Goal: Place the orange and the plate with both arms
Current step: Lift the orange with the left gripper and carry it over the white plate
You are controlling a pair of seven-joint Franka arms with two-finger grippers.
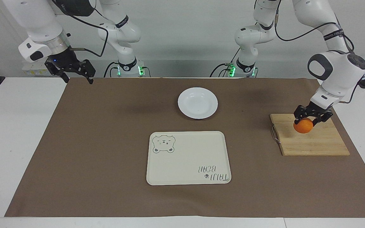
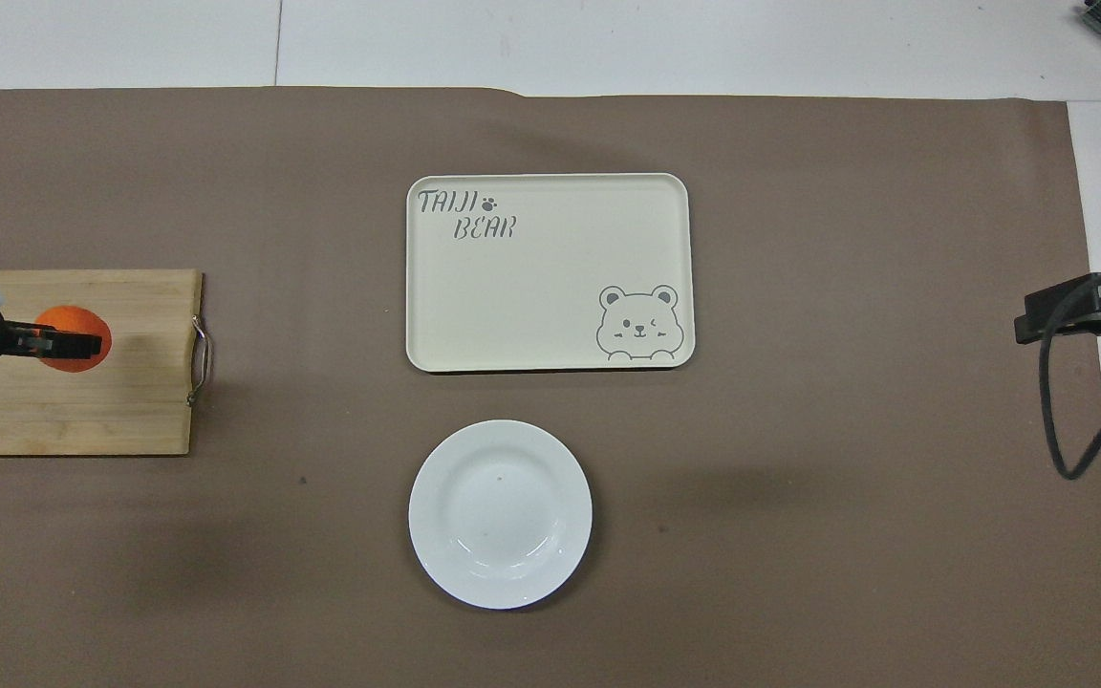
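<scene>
Now the left gripper (image 1: 308, 121) has its fingers clamped on the orange (image 1: 303, 126), holding it over the bamboo cutting board (image 1: 315, 142) at the left arm's end of the table. In the overhead view the white plate (image 2: 500, 514) lies at about four o'clock from the fruit, with the bear tray (image 2: 550, 272) at three o'clock. That carry looks like the left arm's job; the right gripper (image 1: 76, 71), fingers apart, waits above the mat's edge at its own end

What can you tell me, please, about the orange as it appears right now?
The orange is a small, round, bright-orange fruit with a smooth-looking skin. The left gripper is shut on its top, with dark fingers on either side, over the wooden cutting board at the left arm's end of the table. It appears lifted well clear of the board.
</scene>
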